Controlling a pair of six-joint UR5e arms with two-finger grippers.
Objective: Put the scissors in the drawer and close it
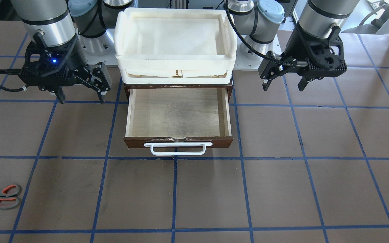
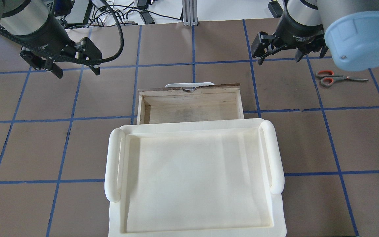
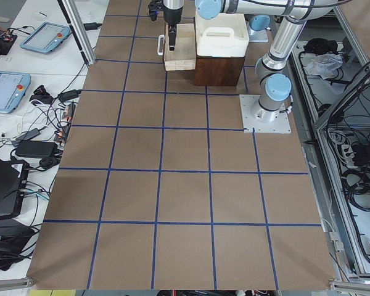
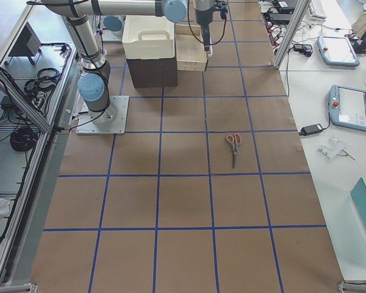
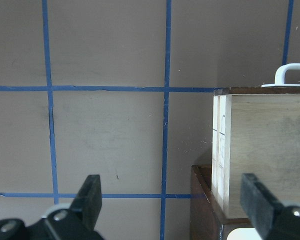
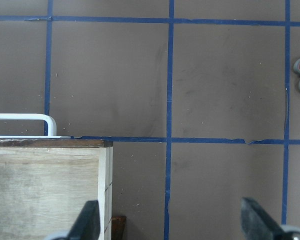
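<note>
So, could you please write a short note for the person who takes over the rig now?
Left hand: open, empty, above the table beside the drawer.
Right hand: open, empty, at the drawer's other side.
Scissors: flat on the table, on the robot's right, not held.
Drawer: pulled open, nothing inside.
Left to do: pick up scissors, place them in drawer, push it shut.
</note>
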